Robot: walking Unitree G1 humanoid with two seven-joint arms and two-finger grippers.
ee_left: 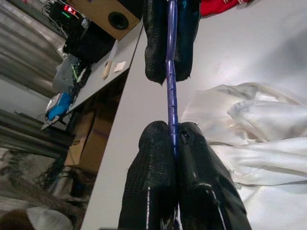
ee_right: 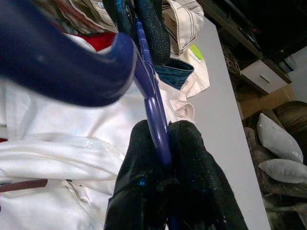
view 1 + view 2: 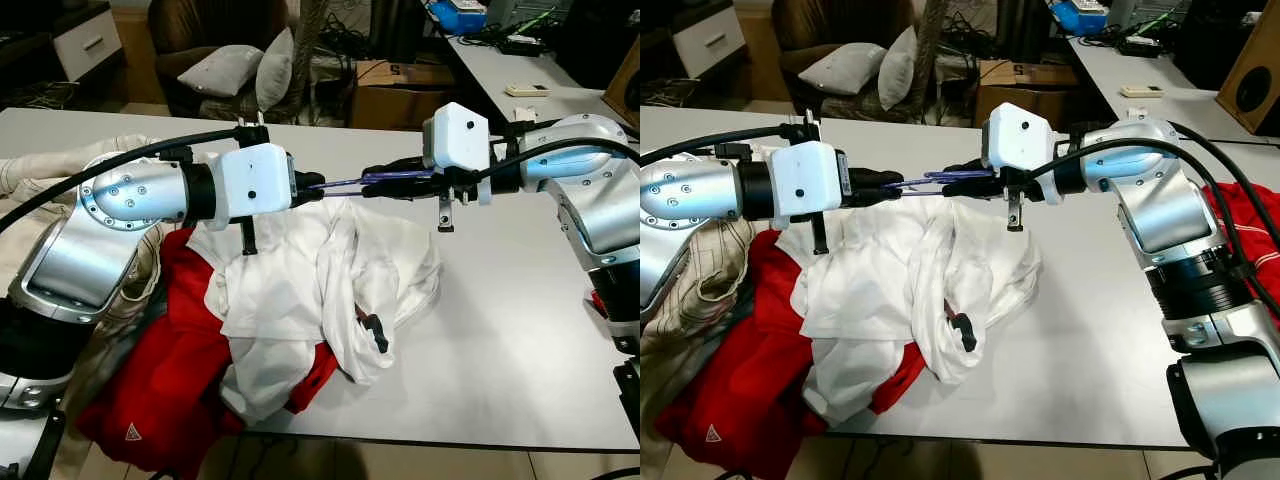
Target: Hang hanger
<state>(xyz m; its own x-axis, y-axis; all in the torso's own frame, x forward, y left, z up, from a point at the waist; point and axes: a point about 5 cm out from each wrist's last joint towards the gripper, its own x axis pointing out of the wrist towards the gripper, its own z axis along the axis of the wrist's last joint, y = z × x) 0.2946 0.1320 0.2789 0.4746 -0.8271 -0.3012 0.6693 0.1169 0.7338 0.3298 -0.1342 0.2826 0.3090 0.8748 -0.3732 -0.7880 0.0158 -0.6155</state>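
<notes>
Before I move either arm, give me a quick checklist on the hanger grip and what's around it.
1. Left gripper shut on the purple hanger: ok, the wrist view shows both fingers pinching the bar.
2. Right gripper shut on the same hanger: ok, its fingers clamp the bar.
3. Hanger lifted off the white garment: ok, it is held between the two grippers above the cloth.
4. Garment threaded on the hanger: not ok, the white garment lies crumpled on the table.
5. Rail or hook to hang it on: cannot tell.
6. Red garment secure: not ok, it droops over the table's near edge.
</notes>
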